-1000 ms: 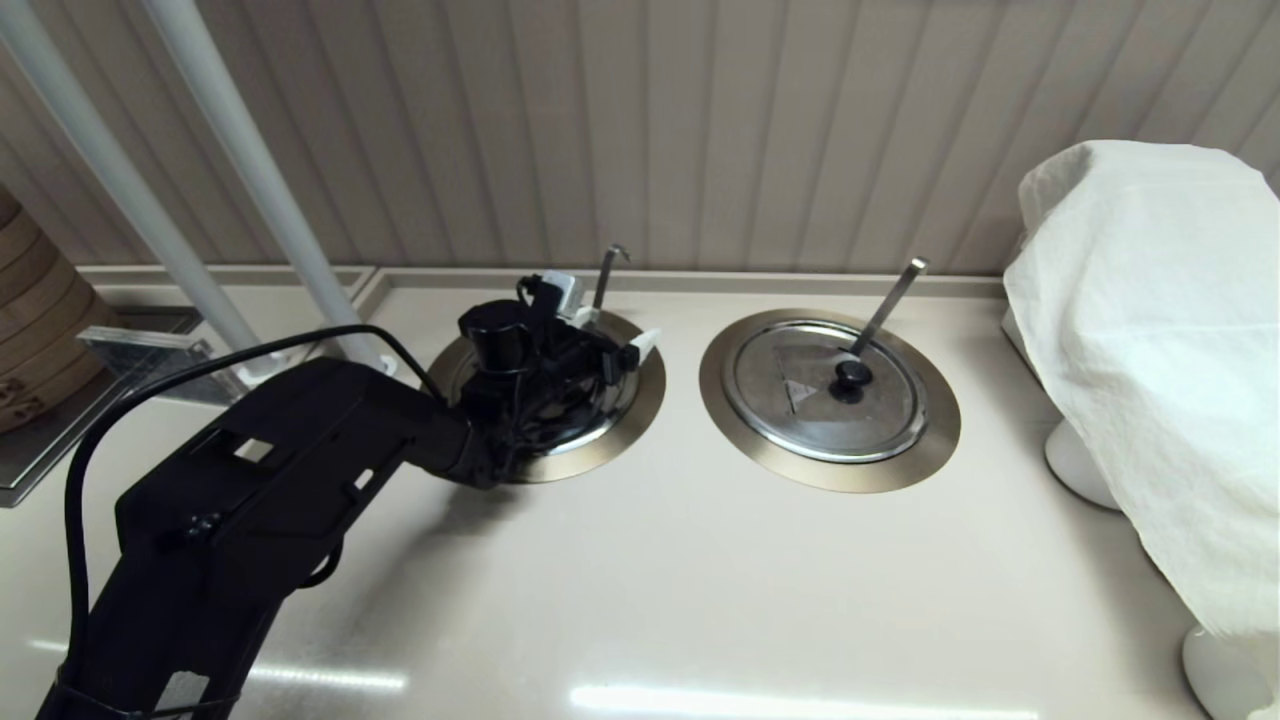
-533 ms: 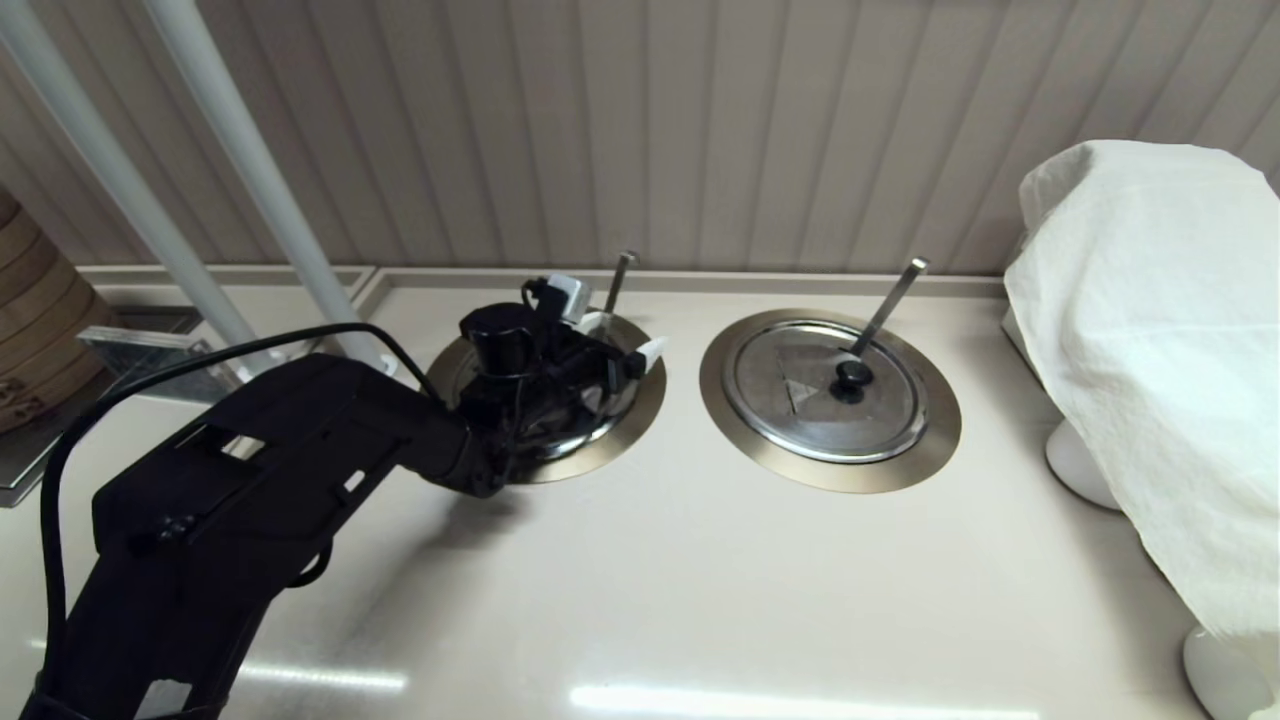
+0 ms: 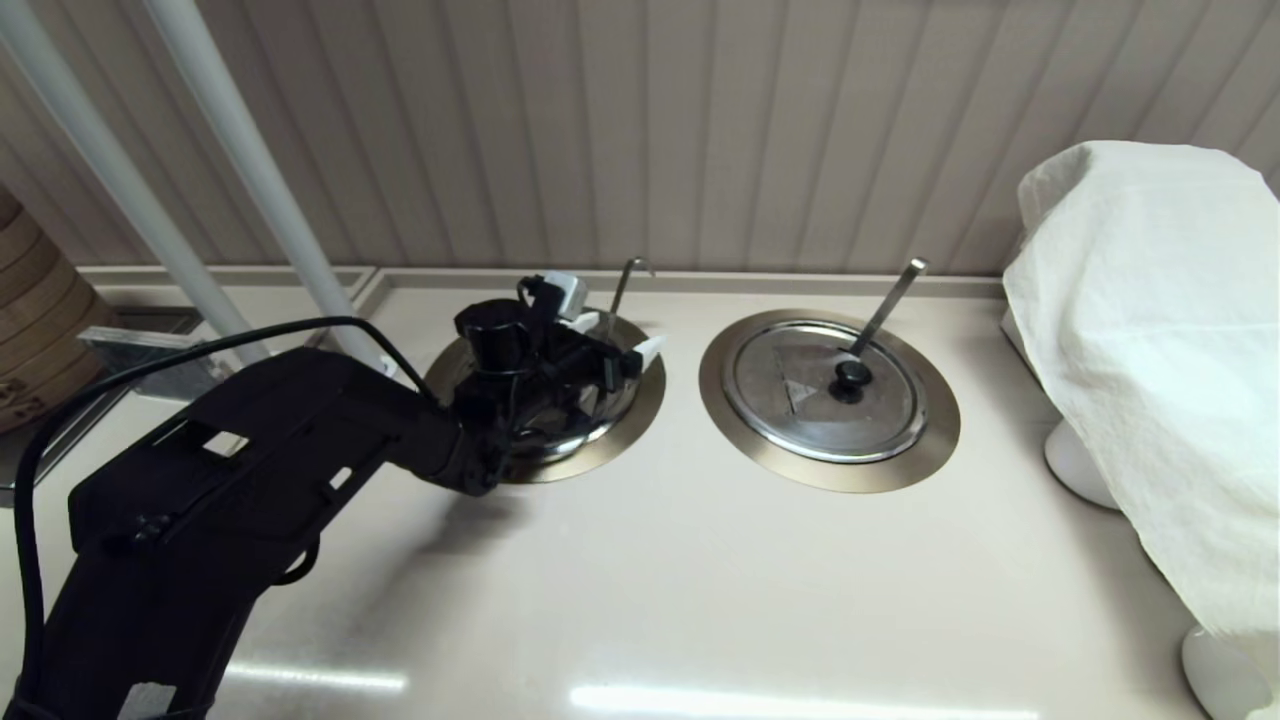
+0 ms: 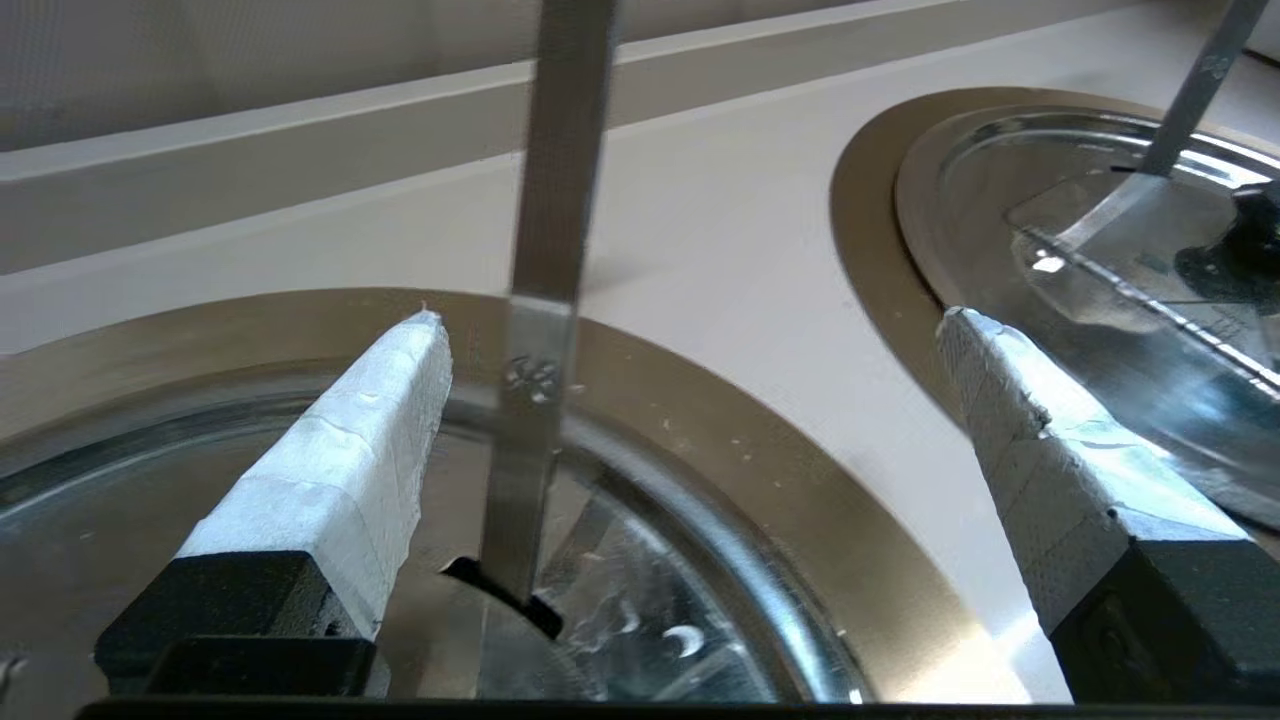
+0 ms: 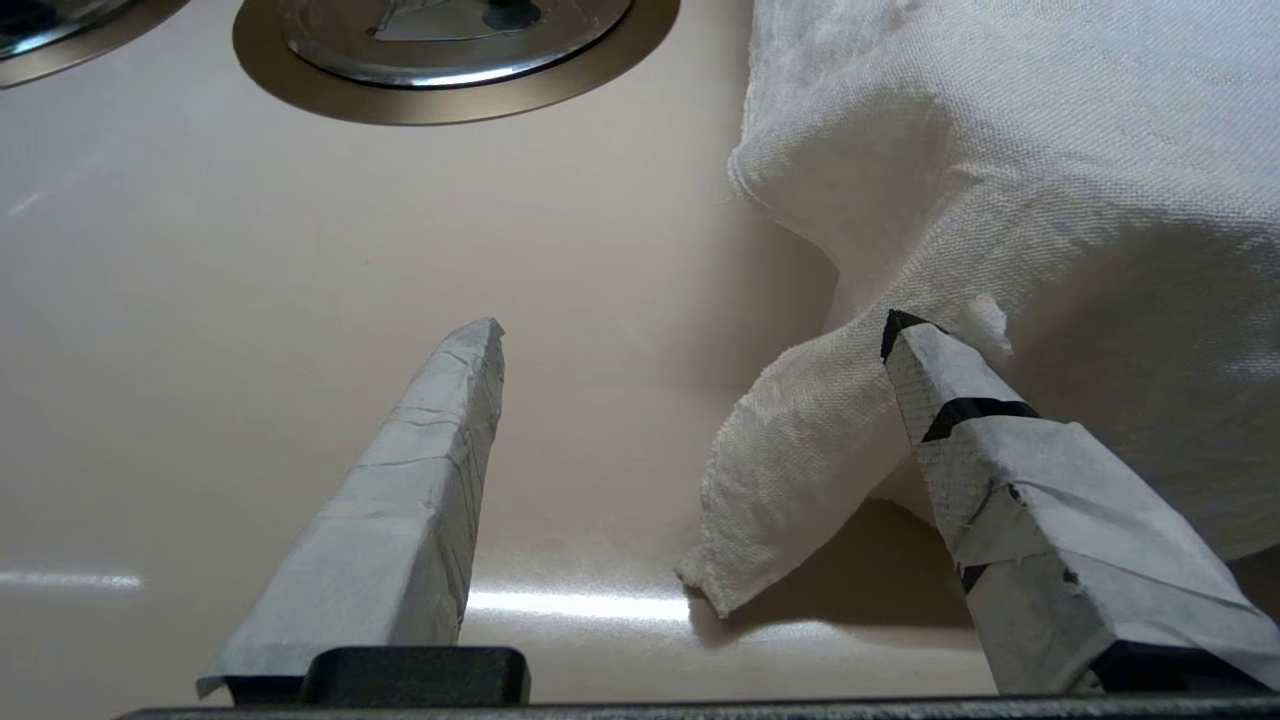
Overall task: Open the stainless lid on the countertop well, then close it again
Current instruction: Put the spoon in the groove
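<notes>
stainless lid (image 3: 585, 415) sits flat in countertop well (image 3: 640, 415), left one of two, near back wall. Hook-tipped ladle handle (image 3: 622, 285) pokes up through lid notch at far edge, leaning toward wall. Left gripper (image 4: 690, 330) directly over lid, fingers spread wide, nothing held; ladle handle stands between them, close to one finger (image 4: 340, 470). Knob not visible, probably under wrist. Right gripper (image 5: 690, 340) parked far right by white cloth (image 5: 1000, 180), also wide, empty. Left arm nearer.

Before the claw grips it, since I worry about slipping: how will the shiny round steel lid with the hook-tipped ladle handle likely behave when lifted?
The shiny round steel lid looks polished, so it is probably slick. It seems rigid, not floppy. The thin hook-tipped ladle handle stands through its notch between the open left claw fingers and may snag or shift.
</notes>
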